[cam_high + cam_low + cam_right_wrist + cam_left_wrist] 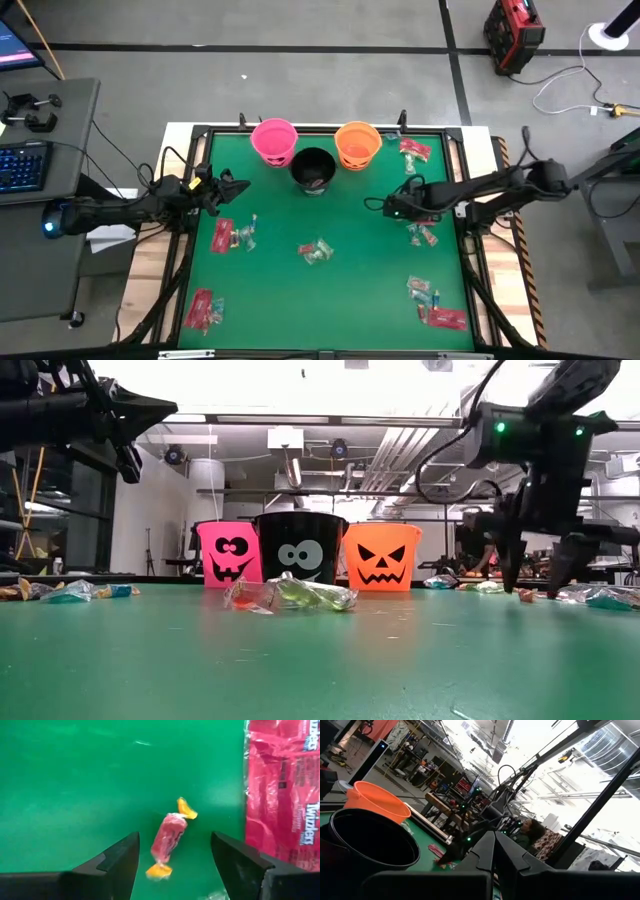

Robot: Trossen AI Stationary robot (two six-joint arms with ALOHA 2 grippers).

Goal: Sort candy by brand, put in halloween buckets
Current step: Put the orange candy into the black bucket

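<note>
Three buckets stand at the far middle of the green table: pink (pixel 274 140), black (pixel 313 170) and orange (pixel 357 145). My right gripper (pixel 175 857) (pixel 393 208) is open and points down just above the mat, right of the black bucket. Its fingers stand on either side of a small red sweet with yellow twisted ends (pixel 167 837), which lies flat on the mat, untouched. A red packet (pixel 282 795) lies beside it. My left gripper (pixel 235 187) is shut and empty, raised above the table (pixel 130 420) left of the buckets; its wrist view shows the black bucket (pixel 370 845) and the orange one (pixel 377 800).
Heaps of candy lie on the mat: left of centre (pixel 232 235), centre (pixel 317 252), near left (pixel 203 310), near right (pixel 435 300), far right (pixel 415 152) and by the right arm (pixel 422 235). A raised frame (pixel 470 200) borders the table.
</note>
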